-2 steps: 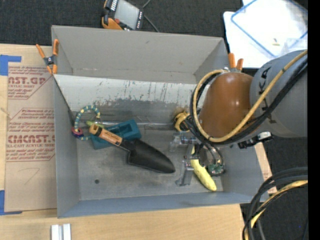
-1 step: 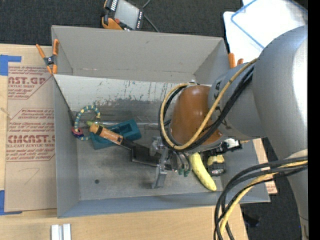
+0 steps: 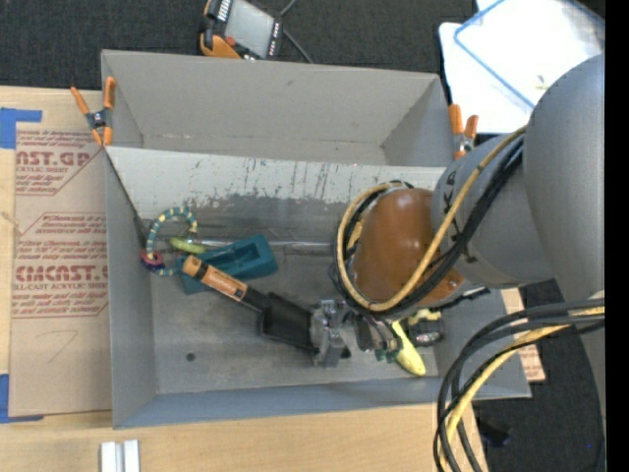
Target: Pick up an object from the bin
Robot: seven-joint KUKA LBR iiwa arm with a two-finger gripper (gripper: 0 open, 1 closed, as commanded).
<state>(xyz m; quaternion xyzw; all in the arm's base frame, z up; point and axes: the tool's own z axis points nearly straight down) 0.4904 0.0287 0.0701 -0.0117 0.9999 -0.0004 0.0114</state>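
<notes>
My hand [image 3: 332, 336] sits by the black end of an orange-handled tool [image 3: 246, 296] — clenched or released, I cannot tell.

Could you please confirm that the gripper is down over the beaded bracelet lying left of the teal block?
Not quite. The camera view shows the gripper at the black end of the orange-and-black tool, towards the right of the bin. The beaded bracelet does lie left of the teal block, apart from the gripper.

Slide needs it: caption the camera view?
Gripper low in grey bin, at the black end of an orange-and-black tool.
</notes>
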